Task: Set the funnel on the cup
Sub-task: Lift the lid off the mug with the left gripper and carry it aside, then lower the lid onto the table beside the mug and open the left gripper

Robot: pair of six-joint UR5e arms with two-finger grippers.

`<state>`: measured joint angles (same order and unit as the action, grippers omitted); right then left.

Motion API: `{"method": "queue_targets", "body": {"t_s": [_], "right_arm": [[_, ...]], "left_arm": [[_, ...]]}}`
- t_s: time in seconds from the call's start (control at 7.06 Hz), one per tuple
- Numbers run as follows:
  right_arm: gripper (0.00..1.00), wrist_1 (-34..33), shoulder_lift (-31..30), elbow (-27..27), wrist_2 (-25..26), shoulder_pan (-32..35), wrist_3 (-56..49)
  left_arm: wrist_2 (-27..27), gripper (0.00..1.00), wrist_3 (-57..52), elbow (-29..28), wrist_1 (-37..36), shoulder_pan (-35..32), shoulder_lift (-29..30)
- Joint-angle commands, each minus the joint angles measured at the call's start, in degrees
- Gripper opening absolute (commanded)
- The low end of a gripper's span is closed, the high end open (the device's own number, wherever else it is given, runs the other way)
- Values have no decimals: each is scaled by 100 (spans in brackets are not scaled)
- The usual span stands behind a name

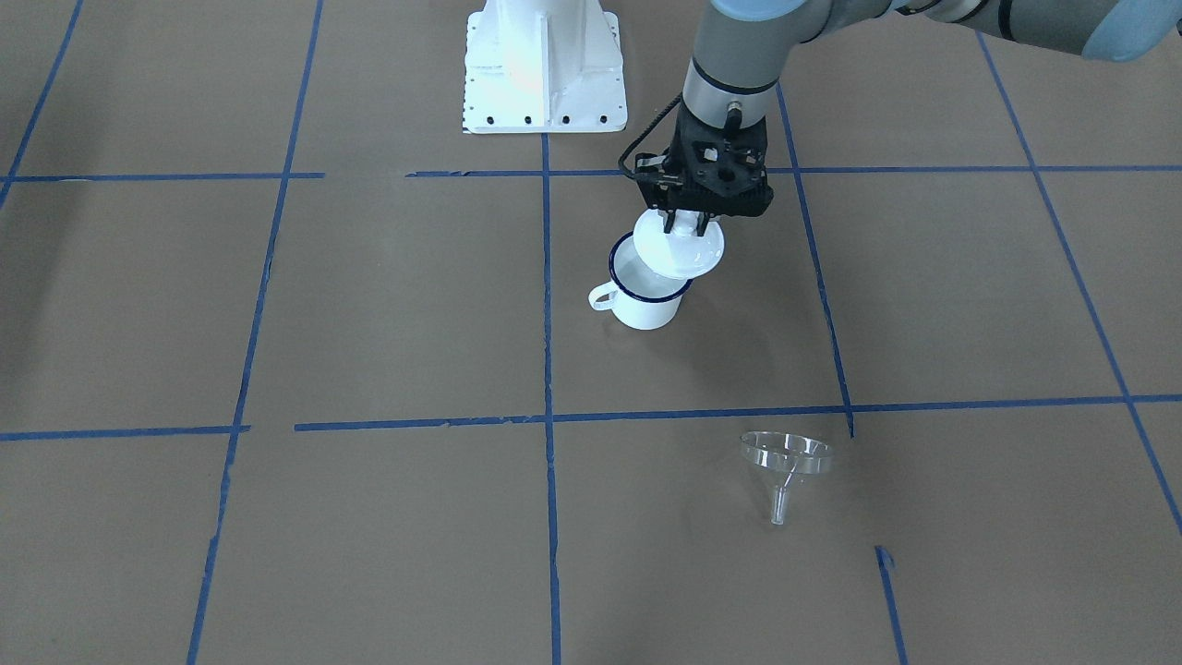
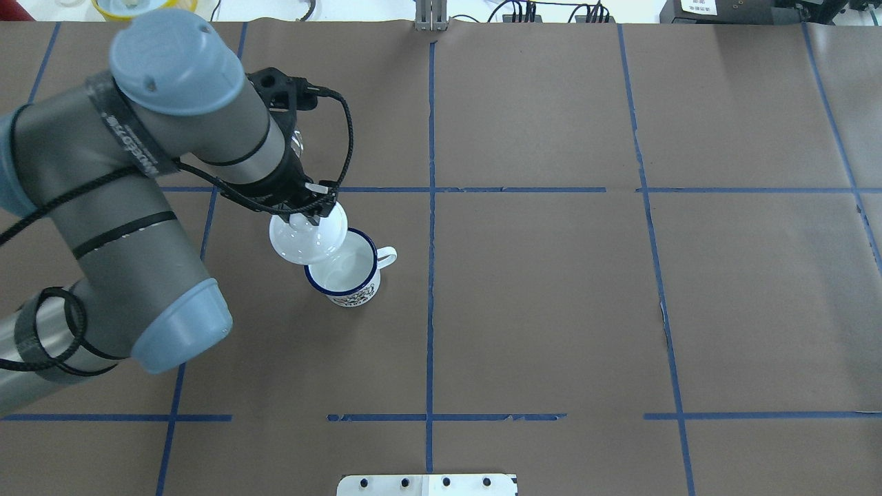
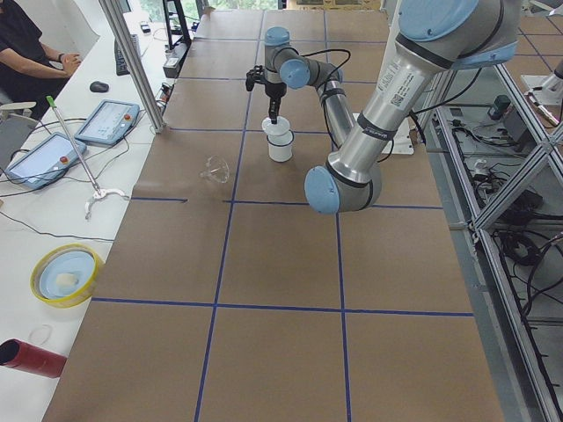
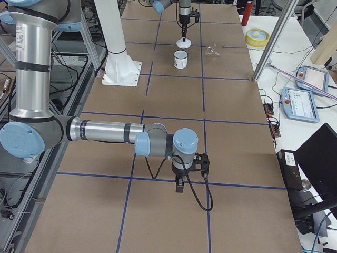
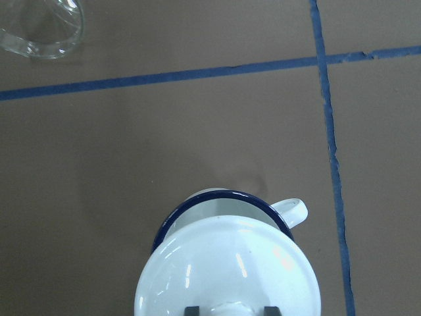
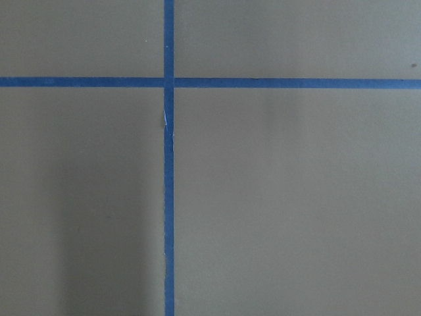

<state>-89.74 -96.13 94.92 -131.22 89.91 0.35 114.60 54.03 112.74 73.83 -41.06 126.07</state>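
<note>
The cup [image 1: 646,303], a white enamel mug with a dark blue rim, stands on the brown table, its handle toward the robot's right; it also shows in the overhead view [image 2: 346,279] and the left wrist view [image 5: 217,203]. My left gripper [image 1: 685,222] is shut on the knob of a round white lid [image 1: 685,249] and holds it just above the cup, offset so part of the opening shows. The clear funnel [image 1: 786,454] rests on the table, apart from the cup, and shows in the left wrist view's top left corner [image 5: 39,29]. My right gripper [image 4: 180,185] hangs over bare table far away; I cannot tell its state.
A white stand is on the table behind the cup. Blue tape lines cross the brown paper. A yellow bowl [image 3: 63,274] and a red cylinder [image 3: 31,359] lie on the side bench, off the work surface.
</note>
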Motion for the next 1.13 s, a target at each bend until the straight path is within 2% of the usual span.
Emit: {"method": "queue_targets", "body": {"t_s": [0.0,0.28,0.43,0.71,0.99], "right_arm": [[100,0,-3,0,0,0,0],[100,0,-3,0,0,0,0],[100,0,-3,0,0,0,0],[100,0,-3,0,0,0,0],[100,0,-3,0,0,0,0]], "left_arm": [[1,0,-550,571,200,-254,-859],[1,0,-482,531,1032,-254,-1590],[1,0,-473,165,1594,-219,-1733],[1,0,-482,-548,2019,-122,-1717],[1,2,-551,-901,2118,-113,-1691]]}}
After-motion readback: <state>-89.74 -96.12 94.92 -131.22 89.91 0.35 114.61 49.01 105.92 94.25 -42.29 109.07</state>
